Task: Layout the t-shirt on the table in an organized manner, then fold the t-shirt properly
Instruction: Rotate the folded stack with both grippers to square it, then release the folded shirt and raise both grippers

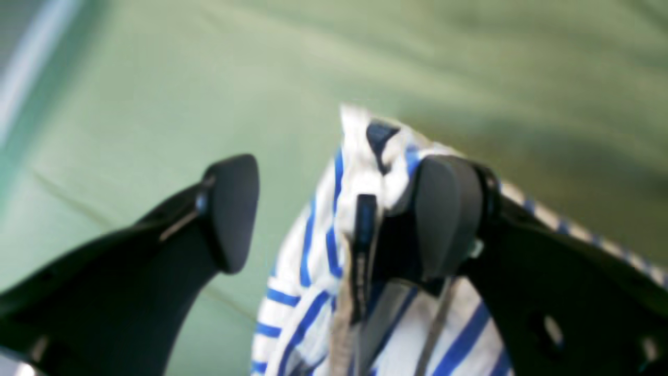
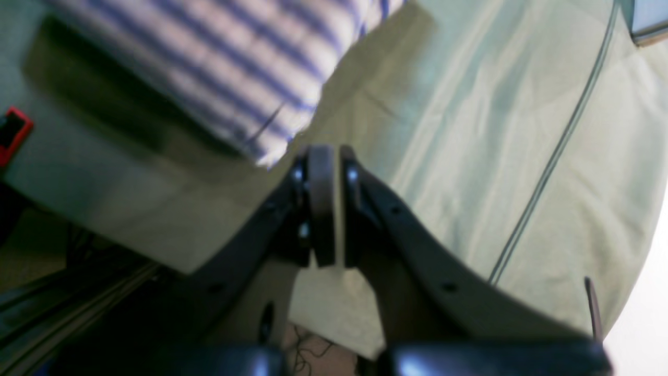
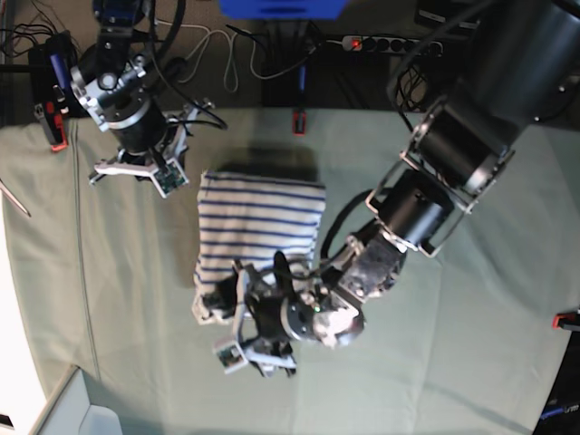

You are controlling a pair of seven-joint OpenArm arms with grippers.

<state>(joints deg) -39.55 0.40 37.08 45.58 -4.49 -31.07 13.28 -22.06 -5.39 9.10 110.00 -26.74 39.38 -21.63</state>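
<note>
Left wrist view: your left gripper has its jaws spread wide apart. The left pad hangs over bare table with nothing against it. The right pad sits against a bunched edge of the shirt, with the dark neck label just above it. Nothing is pinched between the two pads. The picture is blurred, so whether the cloth merely rests on that pad or is caught on it cannot be told.

Right wrist view: your right gripper has its pads pressed together with no cloth between them. It hangs over the table near an edge, tilted. The shirt lies at the upper left, apart from the pads. A red clamp shows at the far left edge.

Base view: the shirt lies folded into a compact rectangle left of the table's middle, its stripes running across. Your left arm reaches in from the upper right, bent low, with its gripper at the shirt's near edge. Your right gripper is held at the far left, just beyond the shirt's far left corner and not touching it. A red clamp sits at the far left edge.
</note>
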